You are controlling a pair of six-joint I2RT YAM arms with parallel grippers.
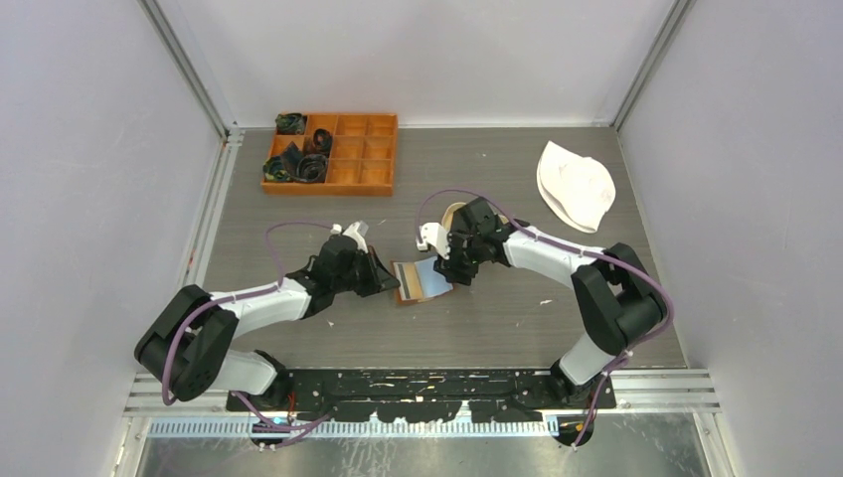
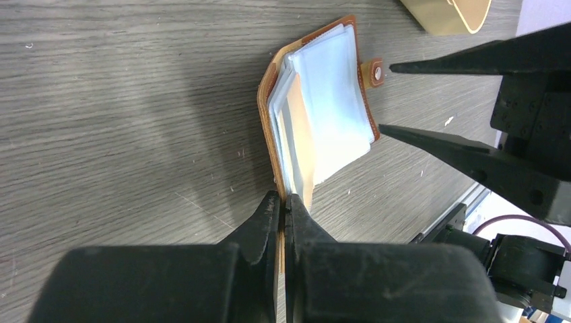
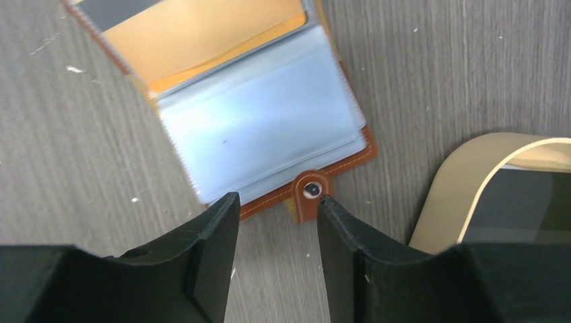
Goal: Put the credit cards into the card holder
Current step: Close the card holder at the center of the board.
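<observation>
Where the grey wood-grain table (image 1: 517, 328) sits between pale walls (image 1: 89, 149), the card holder (image 1: 421, 281) lies open at its middle. The left gripper (image 2: 283, 202) has its jaws pressed together on the holder's brown cover edge. The right gripper (image 3: 276, 202) stands with jaws spread (flanking the snap tab (image 3: 310, 193)).

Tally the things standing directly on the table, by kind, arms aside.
card holder: 1
tray: 1
tan box: 1
white cloth: 1
Total: 4
</observation>
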